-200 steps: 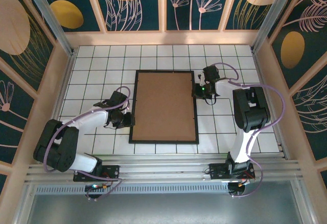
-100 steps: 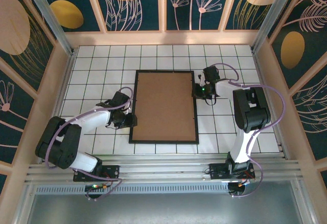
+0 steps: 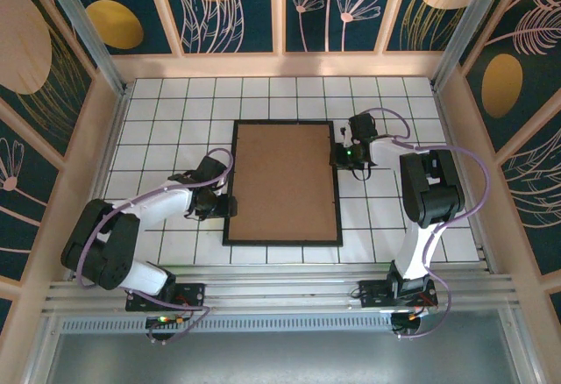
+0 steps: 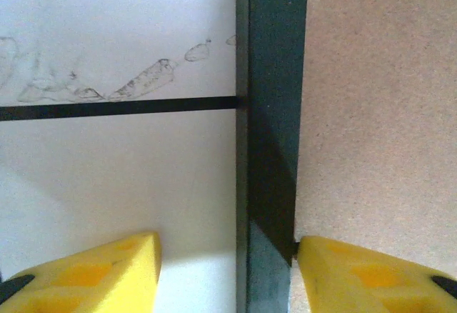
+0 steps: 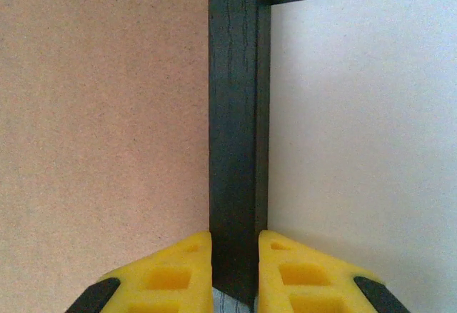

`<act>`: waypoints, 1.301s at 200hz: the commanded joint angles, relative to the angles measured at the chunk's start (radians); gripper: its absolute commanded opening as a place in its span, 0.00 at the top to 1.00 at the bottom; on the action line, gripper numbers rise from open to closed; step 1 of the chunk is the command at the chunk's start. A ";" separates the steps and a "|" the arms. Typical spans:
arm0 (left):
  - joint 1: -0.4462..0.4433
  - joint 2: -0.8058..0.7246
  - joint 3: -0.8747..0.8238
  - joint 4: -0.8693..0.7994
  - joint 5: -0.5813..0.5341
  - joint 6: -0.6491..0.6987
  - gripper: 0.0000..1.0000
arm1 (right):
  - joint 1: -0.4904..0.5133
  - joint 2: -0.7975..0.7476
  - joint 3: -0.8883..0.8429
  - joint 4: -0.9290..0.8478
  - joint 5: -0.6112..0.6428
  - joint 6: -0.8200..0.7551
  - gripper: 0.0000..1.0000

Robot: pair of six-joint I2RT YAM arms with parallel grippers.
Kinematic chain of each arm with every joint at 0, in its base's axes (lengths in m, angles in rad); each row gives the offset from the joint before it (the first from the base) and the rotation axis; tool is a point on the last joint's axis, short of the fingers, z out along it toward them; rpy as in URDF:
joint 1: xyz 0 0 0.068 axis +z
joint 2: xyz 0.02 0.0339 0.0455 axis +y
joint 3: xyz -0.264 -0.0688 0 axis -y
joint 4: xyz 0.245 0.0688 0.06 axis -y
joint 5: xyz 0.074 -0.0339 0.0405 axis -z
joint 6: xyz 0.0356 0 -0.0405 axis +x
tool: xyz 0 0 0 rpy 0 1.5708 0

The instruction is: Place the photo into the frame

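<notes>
The black frame (image 3: 285, 239) lies flat on the white tiled table, and a plain brown backing board (image 3: 285, 178) fills it. The photo is hidden. My left gripper (image 3: 220, 204) is at the frame's left edge. In the left wrist view it (image 4: 228, 241) is open, its yellow fingers (image 4: 107, 270) straddling the black edge (image 4: 271, 113) without touching it. My right gripper (image 3: 339, 156) is at the frame's right edge. In the right wrist view it (image 5: 234, 236) is shut on the black edge (image 5: 235, 113), with the brown board (image 5: 100, 113) to the left.
White tiles with black grout lines (image 3: 175, 108) surround the frame on all sides. Wooden walls with dark floral panels (image 3: 280, 60) close off the table at the back and sides. A metal rail (image 3: 280, 292) runs along the near edge by the arm bases.
My left gripper's jaws have spread apart and let go of the frame's left edge. The left arm has edged slightly toward the frame. The right arm has not moved.
</notes>
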 commanded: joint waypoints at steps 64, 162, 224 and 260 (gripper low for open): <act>0.137 -0.070 0.063 0.236 0.084 -0.028 0.34 | 0.015 -0.052 0.037 -0.107 -0.017 0.001 0.66; 0.146 0.105 0.025 0.430 0.177 -0.087 0.26 | -0.051 -0.114 -0.095 0.053 -0.163 0.104 0.42; 0.144 0.146 -0.017 0.499 0.297 -0.097 0.28 | -0.029 -0.030 -0.082 0.104 -0.214 0.134 0.46; 0.131 0.135 -0.046 0.519 0.384 -0.100 0.32 | -0.019 0.017 -0.019 0.156 -0.278 0.170 0.51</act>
